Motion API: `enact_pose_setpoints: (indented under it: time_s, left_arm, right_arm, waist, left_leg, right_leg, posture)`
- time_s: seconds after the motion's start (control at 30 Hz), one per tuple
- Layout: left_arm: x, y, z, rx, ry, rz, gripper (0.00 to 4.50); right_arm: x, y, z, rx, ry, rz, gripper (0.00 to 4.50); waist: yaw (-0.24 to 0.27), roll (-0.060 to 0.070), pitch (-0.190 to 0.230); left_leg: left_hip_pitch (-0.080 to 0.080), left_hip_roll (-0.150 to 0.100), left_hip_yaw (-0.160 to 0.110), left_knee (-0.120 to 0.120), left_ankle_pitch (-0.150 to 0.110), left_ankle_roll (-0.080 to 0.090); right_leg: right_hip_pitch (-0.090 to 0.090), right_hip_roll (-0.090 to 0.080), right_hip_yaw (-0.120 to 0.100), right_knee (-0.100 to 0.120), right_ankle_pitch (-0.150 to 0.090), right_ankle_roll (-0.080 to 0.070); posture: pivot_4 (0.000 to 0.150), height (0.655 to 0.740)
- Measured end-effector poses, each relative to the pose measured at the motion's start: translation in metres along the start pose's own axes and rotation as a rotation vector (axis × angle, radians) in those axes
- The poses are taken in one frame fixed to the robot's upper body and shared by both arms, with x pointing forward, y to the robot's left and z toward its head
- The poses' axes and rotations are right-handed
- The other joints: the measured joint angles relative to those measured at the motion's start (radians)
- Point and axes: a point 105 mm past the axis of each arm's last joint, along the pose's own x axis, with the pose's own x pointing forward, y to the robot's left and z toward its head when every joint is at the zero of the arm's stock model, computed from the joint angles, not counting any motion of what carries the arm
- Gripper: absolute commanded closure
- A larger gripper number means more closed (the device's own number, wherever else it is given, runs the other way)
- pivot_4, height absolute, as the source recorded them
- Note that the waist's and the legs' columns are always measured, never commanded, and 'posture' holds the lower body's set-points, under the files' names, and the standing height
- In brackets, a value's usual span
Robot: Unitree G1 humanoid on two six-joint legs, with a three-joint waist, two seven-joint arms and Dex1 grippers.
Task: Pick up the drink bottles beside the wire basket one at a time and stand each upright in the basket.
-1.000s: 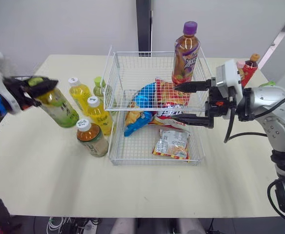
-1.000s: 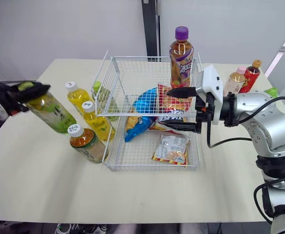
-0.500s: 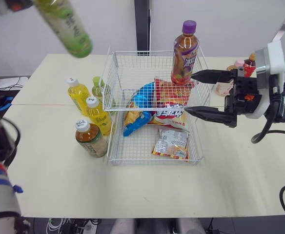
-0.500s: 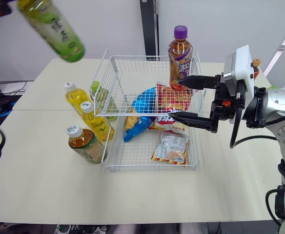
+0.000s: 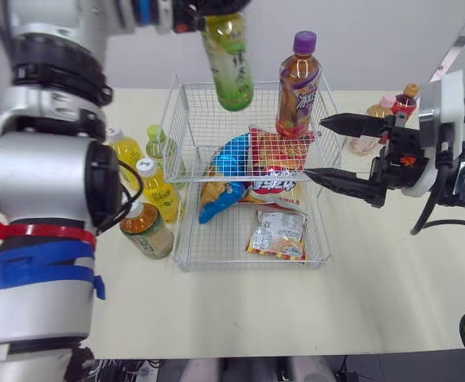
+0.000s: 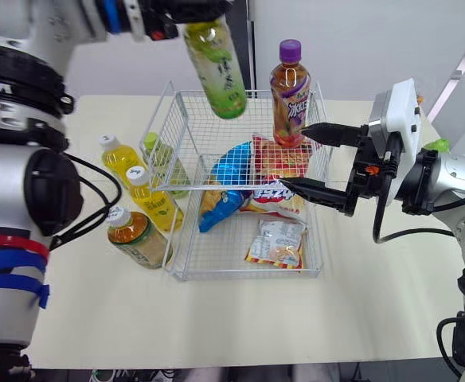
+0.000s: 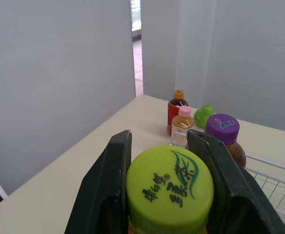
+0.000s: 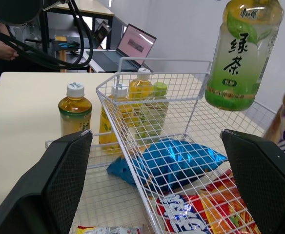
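counting from how things lie, one purple-capped bottle (image 5: 298,83) already stands upright in the far right corner of the wire basket (image 5: 186,103). the green tea bottle (image 5: 228,60) hangs slightly tilted over the far left part, pinched at its cap by the left gripper (image 7: 162,146). four bottles (image 5: 146,231) wait on the table (image 5: 376,263) just left of the basket. some small bottles (image 5: 406,99) past its right side possibly count too. the right gripper (image 5: 315,147) is spread wide and empty at the basket's right wall. snack bags (image 5: 276,163) lie in the lower basket, leaving the upper floor mostly clear.
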Motion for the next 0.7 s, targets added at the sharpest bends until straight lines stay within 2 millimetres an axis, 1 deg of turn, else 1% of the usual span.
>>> enact_pose_setpoints:
  time_s: [0.17, 0.33, 0.53, 0.67, 0.7]
  left_arm:
    - [0.019, -0.006, -0.011, -0.011, 0.001, -0.013, 3.11]
    - [0.032, -0.013, -0.021, -0.006, 0.023, -0.033, 3.11]
    - [0.037, -0.011, -0.033, 0.002, 0.056, -0.015, 3.11]
    - [0.037, -0.011, -0.034, -0.008, 0.051, -0.014, 3.11]
    - [0.037, -0.010, -0.034, -0.012, 0.048, -0.014, 2.76]
  right_arm:
    - [-0.005, -0.005, -0.003, 0.006, 0.003, -0.057, 0.00]
    - [-0.010, -0.005, -0.003, -0.008, 0.013, -0.084, 0.00]
    - [-0.010, -0.002, -0.001, -0.012, 0.011, -0.084, 0.00]
    - [-0.011, -0.002, 0.001, -0.009, 0.004, -0.088, 0.00]
    - [-0.011, -0.002, 0.001, -0.009, 0.005, -0.088, 0.00]
  waist:
    - [-0.004, 0.000, 0.000]
    - [-0.003, 0.000, 0.000]
    - [-0.003, 0.000, 0.000]
    - [-0.004, 0.000, 0.000]
    - [-0.003, 0.000, 0.000]
  left_leg:
    - [0.000, 0.000, 0.000, 0.000, 0.000, 0.000]
    - [0.000, 0.000, 0.000, 0.001, 0.000, 0.000]
    - [0.000, 0.000, 0.000, 0.001, 0.000, 0.000]
    - [0.000, 0.000, 0.000, 0.001, 0.000, 0.000]
    - [0.000, 0.000, 0.000, 0.001, 0.000, 0.000]
  right_leg:
    - [0.000, 0.000, 0.000, 0.000, 0.000, 0.000]
    - [0.000, 0.000, 0.000, 0.001, 0.000, 0.000]
    - [0.000, 0.000, 0.000, 0.001, 0.000, 0.000]
    - [0.000, 0.000, 0.000, 0.001, 0.000, 0.000]
    - [0.000, 0.000, 0.000, 0.002, 0.000, 0.000]
  posture:
    - [0.150, 0.7400]
    - [0.150, 0.7400]
    - [0.150, 0.7400]
    - [0.150, 0.7400]
    - [0.150, 0.7400]
